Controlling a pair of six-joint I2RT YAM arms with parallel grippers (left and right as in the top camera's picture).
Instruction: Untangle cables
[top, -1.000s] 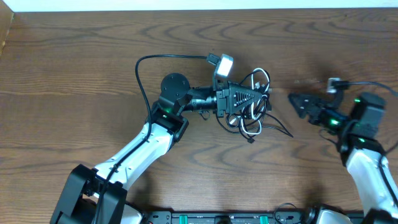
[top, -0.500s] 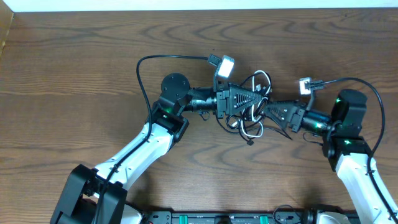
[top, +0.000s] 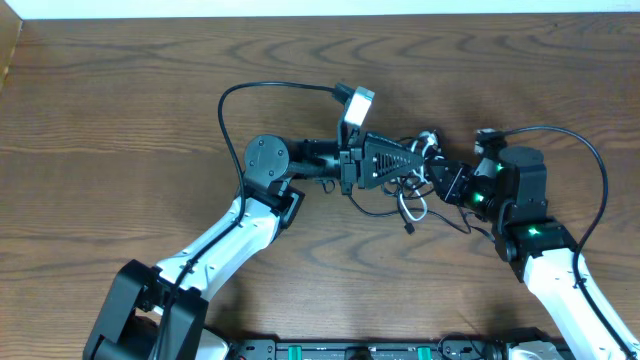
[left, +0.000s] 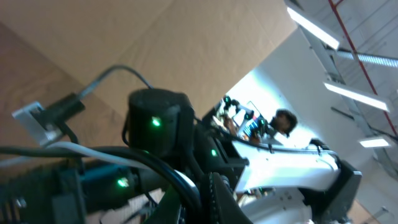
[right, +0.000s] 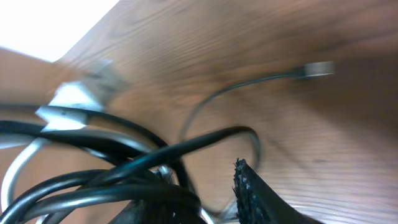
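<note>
Dark brown wood-grain table (top: 120, 120) fills the overhead view, and near its middle hangs the knot of thin black and white cords (top: 412, 200), looped over one another in a single clump. The left gripper (top: 408, 160) reaches in from the left with its jaws closed on the upper part of that clump. The right gripper (top: 440, 178) comes in from the right, its tip touching the same clump. In the right wrist view, several black cords (right: 124, 168) cross right at its fingers (right: 252, 193), but whether the jaws have clamped on any of them cannot be told.

Progress looks slight. No cord lies apart from the others. Only two thin black strands, one with a small plug end (right: 318, 68), trail free to the near side. The loops between the two grippers are bunched tight, so the separating itself appears not yet done: each cord has to be drawn out and laid clear of the rest.
</note>
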